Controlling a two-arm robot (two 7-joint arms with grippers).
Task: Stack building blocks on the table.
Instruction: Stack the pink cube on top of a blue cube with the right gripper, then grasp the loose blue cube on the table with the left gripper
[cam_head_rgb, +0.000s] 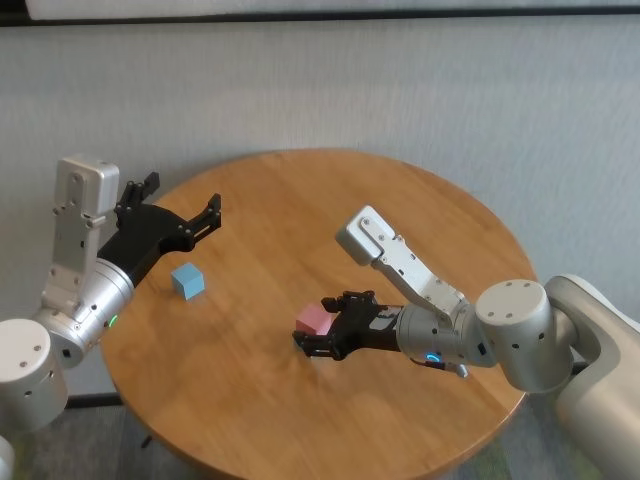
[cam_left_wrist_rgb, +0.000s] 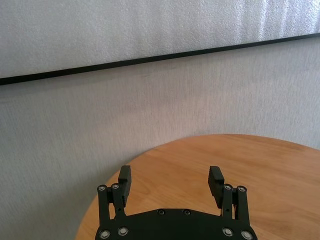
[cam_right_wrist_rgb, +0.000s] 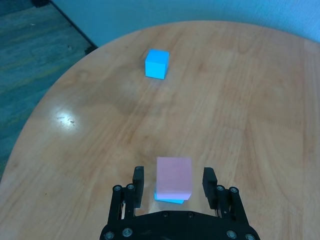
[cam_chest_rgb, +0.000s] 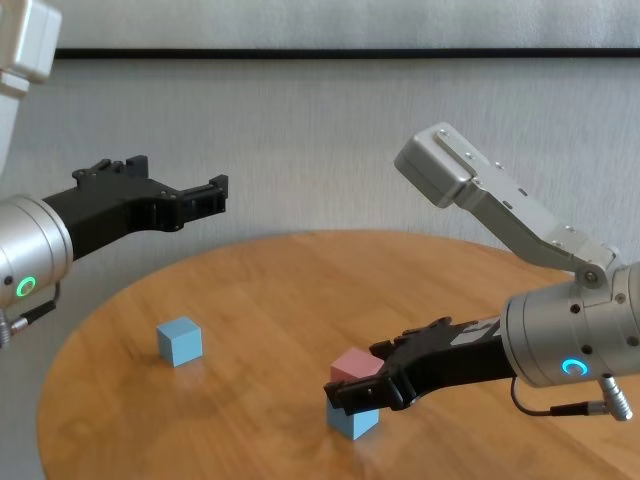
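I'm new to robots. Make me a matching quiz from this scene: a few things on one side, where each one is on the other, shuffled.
Things:
1. pink block
2. lone blue block
3. left gripper
4. right gripper

Places:
A. raised over the table's edge, open
B. around the stack, fingers apart
C. alone on the wood
D. on top of a blue block

Pairs: 1-D, 2-C, 3-A, 4-B

Only a lone blue block (cam_head_rgb: 187, 281) and a two-block stack interrupt the table's (cam_head_rgb: 400, 210) open top.

Head view high, angled down; chest view low, level; both share table (cam_head_rgb: 420, 230); wrist views close.
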